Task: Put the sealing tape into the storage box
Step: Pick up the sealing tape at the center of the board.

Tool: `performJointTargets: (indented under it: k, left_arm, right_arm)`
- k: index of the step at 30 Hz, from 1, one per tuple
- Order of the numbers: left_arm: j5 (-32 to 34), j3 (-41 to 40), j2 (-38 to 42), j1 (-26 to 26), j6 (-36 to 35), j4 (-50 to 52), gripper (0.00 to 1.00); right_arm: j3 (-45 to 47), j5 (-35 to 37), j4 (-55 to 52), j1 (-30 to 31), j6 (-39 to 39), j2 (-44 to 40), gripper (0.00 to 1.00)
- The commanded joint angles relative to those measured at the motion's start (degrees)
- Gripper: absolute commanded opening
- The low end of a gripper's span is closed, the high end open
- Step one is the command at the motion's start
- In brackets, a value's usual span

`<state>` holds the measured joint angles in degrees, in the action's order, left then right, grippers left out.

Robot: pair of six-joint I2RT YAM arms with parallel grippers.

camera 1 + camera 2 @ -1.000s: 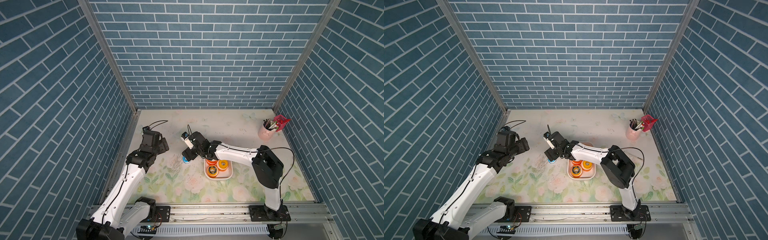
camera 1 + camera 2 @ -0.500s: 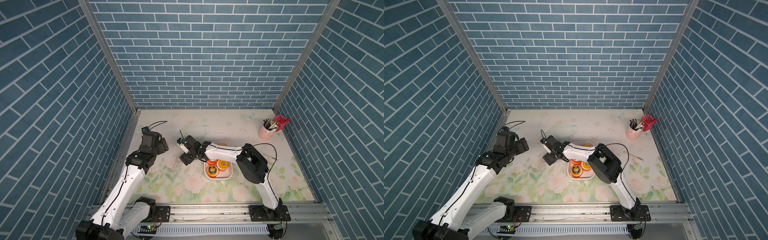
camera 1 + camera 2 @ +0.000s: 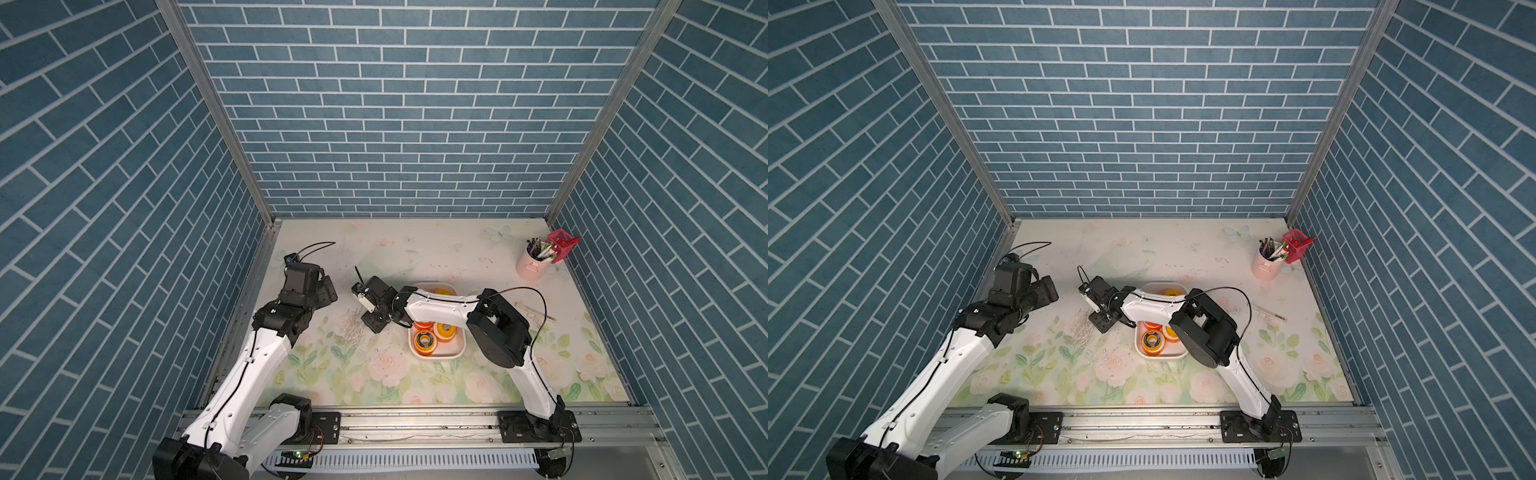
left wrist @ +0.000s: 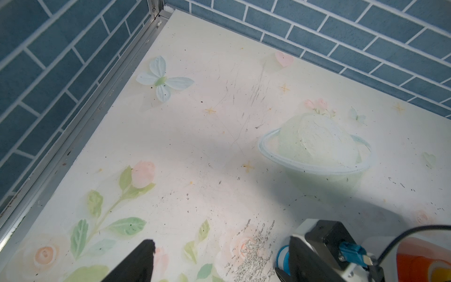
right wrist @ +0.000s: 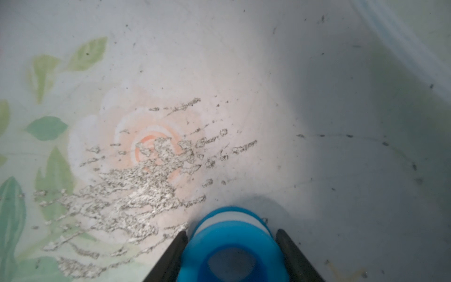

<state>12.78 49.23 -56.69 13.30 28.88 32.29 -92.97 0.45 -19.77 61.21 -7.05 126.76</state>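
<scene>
One sealing tape [image 5: 231,240] outside storage box [image 3: 451,350] | right gripper [image 5: 231,232] clasps it | left gripper [image 3: 329,289] spread

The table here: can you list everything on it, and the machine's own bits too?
table: one, pale floral, under everything.
storage box: one, white, mid-table.
orange tape rolls: at least three, orange and yellow, in the box.
blue tape roll: one, blue and white, on the table left of the box.
pink cup: one, holding pens, far right corner.
red container: one, beside the cup.
clear strip: one, perhaps a ruler, right of the box.
left gripper: one, black, open, empty, far left.
right gripper: one, black, closed on the blue tape roll.
</scene>
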Motion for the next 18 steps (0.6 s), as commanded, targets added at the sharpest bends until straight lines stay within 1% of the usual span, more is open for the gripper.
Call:
performJointTargets:
  k: [1, 10, 18]
  left_arm:
    - [0.15, -0.45, -0.11, -0.39, -0.20, 0.34, 0.89]
    - [-0.29, -0.54, -0.43, -0.38, -0.17, 0.23, 0.89]
    - [-0.73, -0.68, -0.44, -0.38, -0.24, -0.04, 0.89]
  right_arm:
    - [-1.40, 0.42, -1.70, 0.46, 0.23, -0.61, 0.51]
    - [0.05, -0.20, -2.02, 0.40, 0.96, -6.91, 0.50]
    - [5.59, 4.11, -2.95, -0.90, 1.82, -16.57, 0.49]
